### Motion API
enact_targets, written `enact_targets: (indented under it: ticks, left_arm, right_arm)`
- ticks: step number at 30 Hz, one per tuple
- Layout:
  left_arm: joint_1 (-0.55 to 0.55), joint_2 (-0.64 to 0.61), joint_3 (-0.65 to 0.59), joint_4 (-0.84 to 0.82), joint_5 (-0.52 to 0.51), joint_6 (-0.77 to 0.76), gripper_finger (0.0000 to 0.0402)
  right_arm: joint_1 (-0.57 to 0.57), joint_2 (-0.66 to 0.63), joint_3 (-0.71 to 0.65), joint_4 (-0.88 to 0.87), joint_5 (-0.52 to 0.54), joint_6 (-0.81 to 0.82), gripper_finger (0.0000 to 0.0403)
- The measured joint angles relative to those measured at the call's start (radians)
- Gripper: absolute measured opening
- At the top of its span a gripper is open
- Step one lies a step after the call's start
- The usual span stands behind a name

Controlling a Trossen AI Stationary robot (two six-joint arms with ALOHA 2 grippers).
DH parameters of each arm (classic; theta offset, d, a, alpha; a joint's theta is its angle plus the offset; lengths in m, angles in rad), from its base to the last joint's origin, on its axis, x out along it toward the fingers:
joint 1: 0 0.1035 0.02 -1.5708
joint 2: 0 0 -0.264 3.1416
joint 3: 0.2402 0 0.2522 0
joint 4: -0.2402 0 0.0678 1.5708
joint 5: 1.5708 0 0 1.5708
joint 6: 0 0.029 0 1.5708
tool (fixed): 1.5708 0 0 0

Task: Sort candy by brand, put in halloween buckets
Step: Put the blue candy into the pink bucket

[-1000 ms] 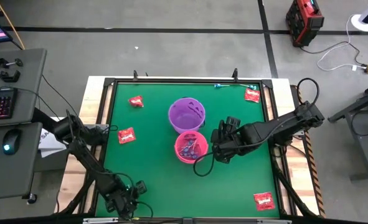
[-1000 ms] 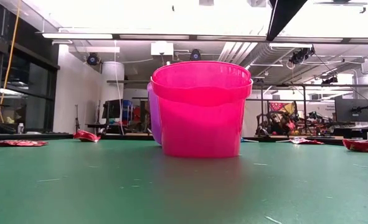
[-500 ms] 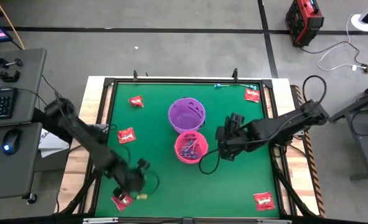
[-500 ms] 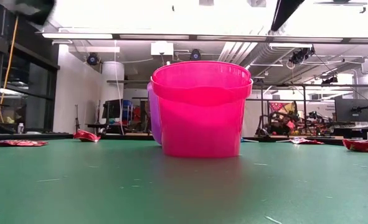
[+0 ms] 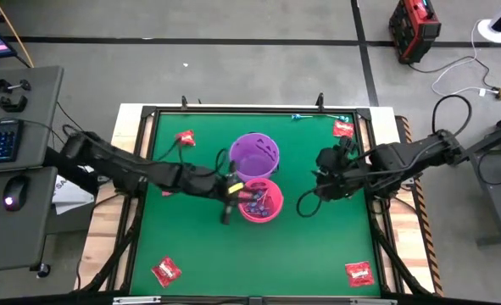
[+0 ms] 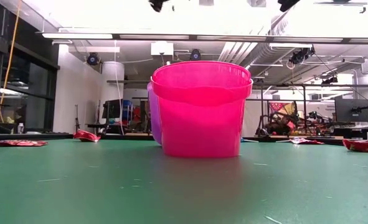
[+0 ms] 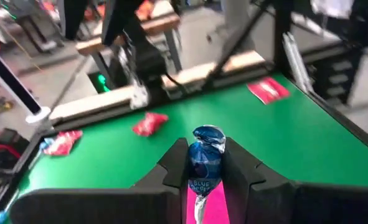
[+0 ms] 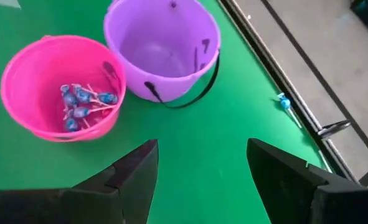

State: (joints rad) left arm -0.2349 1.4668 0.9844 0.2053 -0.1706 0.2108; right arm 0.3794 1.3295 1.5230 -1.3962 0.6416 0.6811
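Note:
My left gripper (image 5: 231, 193) is shut on a blue-headed lollipop (image 7: 206, 155) at the left rim of the pink bucket (image 5: 260, 201). That bucket holds several blue lollipops (image 8: 81, 102). The purple bucket (image 5: 254, 155) stands just beyond it, touching it, with nothing visible inside (image 8: 162, 46). My right gripper (image 5: 325, 174) hangs open to the right of both buckets, holding nothing. Red candy packets lie flat at the far left (image 5: 185, 137), far right (image 5: 343, 129), near left (image 5: 166, 271) and near right (image 5: 359, 273). My left gripper pinches the lollipop's blue wrapped head (image 7: 203, 177) between its two fingers. The top of the head sticks out past the fingertips, and the white stick (image 7: 199, 210) runs back between them. The fingers come nearly level from the table's left. The lollipop is lifted clear above the pink bucket.
Two more blue lollipops lie by the far frame of the table. A red packet (image 5: 167, 192) shows partly under my left arm. The raised black frame (image 5: 148, 169) rims the green mat. Bare mat lies in front of the buckets.
My left gripper has risen from the table's near left corner and swung toward the pink bucket, tipping up toward level. The red packet at the near left now lies uncovered. My right gripper has drawn away from the pink bucket toward the table's right edge, rising a little.

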Motion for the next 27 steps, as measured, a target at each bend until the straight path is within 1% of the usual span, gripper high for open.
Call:
enact_targets:
  ticks: [2, 4, 7, 11, 14, 17, 20, 22, 23, 25, 27]
  left_arm:
    - [0.012, 0.054, 0.000, 0.091, -0.008, -0.001, 0.0049]
    - [0.016, 0.097, 0.000, 0.154, -0.035, -0.040, 0.0064]
    - [0.021, 0.135, 0.018, 0.153, -0.049, -0.112, 0.0099]
    - [0.027, 0.147, 0.028, 0.146, -0.051, -0.124, 0.0154]
    - [0.039, 0.137, 0.042, 0.104, -0.052, -0.155, 0.0189]
    - [0.060, 0.109, 0.061, 0.036, -0.053, -0.213, 0.0215]
    - [0.086, 0.035, 0.090, -0.099, -0.096, -0.291, 0.0229]
    - [0.116, -0.038, 0.099, -0.191, -0.128, -0.353, 0.0231]
    - [0.134, -0.075, 0.098, -0.235, -0.142, -0.380, 0.0232]
    - [0.170, -0.149, 0.092, -0.303, -0.180, -0.430, 0.0232]
    - [0.209, -0.224, 0.076, -0.364, -0.226, -0.470, 0.0233]
  right_arm:
    - [-0.003, -0.008, 0.000, -0.009, 0.012, 0.000, 0.0238]
    - [-0.013, -0.010, 0.000, -0.012, 0.013, 0.000, 0.0238]
    - [-0.025, -0.009, 0.000, -0.014, 0.013, -0.002, 0.0238]
    - [-0.050, -0.009, 0.000, -0.020, 0.012, -0.007, 0.0238]
    - [-0.080, -0.009, 0.000, -0.032, -0.006, -0.029, 0.0238]
    - [-0.115, -0.009, 0.000, -0.031, -0.028, -0.054, 0.0238]
    - [-0.162, -0.015, -0.015, -0.019, -0.057, -0.058, 0.0238]
    - [-0.197, -0.036, -0.075, 0.028, -0.089, -0.076, 0.0238]
    - [-0.217, -0.056, -0.124, 0.080, -0.122, -0.098, 0.0238]
    - [-0.262, -0.104, -0.252, 0.234, -0.211, -0.145, 0.0238]
    - [-0.312, -0.156, -0.402, 0.423, -0.302, -0.164, 0.0238]
